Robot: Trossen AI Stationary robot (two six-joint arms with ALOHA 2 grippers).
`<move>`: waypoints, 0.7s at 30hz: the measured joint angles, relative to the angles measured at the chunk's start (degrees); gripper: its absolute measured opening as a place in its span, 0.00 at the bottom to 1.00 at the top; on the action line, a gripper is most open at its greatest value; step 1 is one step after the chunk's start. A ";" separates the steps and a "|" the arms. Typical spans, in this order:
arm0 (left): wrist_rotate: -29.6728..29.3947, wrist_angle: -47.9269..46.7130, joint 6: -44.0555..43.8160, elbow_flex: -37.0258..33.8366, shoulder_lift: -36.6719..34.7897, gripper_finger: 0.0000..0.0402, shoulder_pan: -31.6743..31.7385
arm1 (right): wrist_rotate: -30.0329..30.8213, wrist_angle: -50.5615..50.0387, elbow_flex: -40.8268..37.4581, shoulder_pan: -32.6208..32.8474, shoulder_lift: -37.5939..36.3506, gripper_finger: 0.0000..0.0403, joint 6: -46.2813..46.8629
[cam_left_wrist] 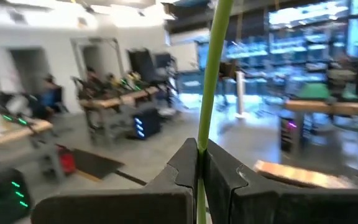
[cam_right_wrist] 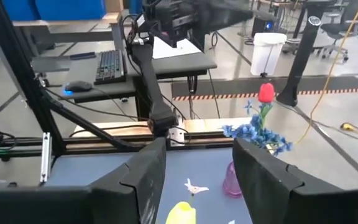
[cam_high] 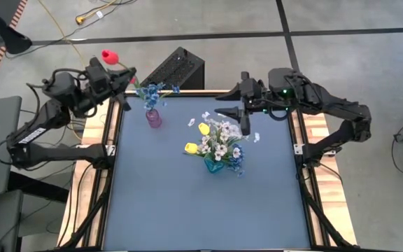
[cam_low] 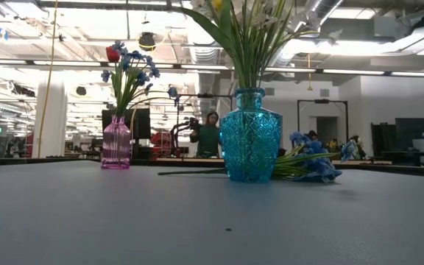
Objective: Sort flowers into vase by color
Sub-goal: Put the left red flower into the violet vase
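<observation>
My left gripper (cam_high: pixel 129 78) is at the table's far left corner, shut on a red tulip (cam_high: pixel 109 56). Another red tulip's blossom shows by the blue sprigs (cam_low: pixel 132 70) in the low view (cam_low: pixel 112 53). Those sprigs stand with their stems in the pink vase (cam_high: pixel 153 117). The teal vase (cam_high: pixel 214 165) near the table's middle holds white sprigs (cam_high: pixel 219 143) and yellow tulips (cam_high: pixel 192 148). One blue sprig (cam_low: pixel 311 163) lies flat on the table beside it. My right gripper (cam_high: pixel 224 106) hangs open above the table's far side, right of the pink vase. My left gripper pinches the red tulip's thin green stem (cam_left_wrist: pixel 201 144) between its two fingers. The fingers lie about level and across the stem. The stem rises past them to the blossom (cam_high: pixel 109 56), which leans out beyond the table's far left corner. The stem's lower end does not show.
A dark keyboard case (cam_high: pixel 175 70) lies just past the far edge, behind the pink vase. A small white blossom (cam_right_wrist: pixel 194 186) on a sprig in the teal vase shows above the mat. The near half of the blue mat (cam_high: pixel 208 217) is bare. People and desks show in the room beyond the table.
</observation>
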 joint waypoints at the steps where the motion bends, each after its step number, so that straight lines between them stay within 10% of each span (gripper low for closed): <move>1: 0.00 1.80 1.06 0.00 0.59 0.00 0.98 | -0.02 -0.04 0.00 0.12 0.20 0.53 0.11; 21: 13.62 2.14 -4.12 0.02 16.54 0.00 29.83 | 0.01 -5.53 -0.04 5.64 3.82 0.50 2.22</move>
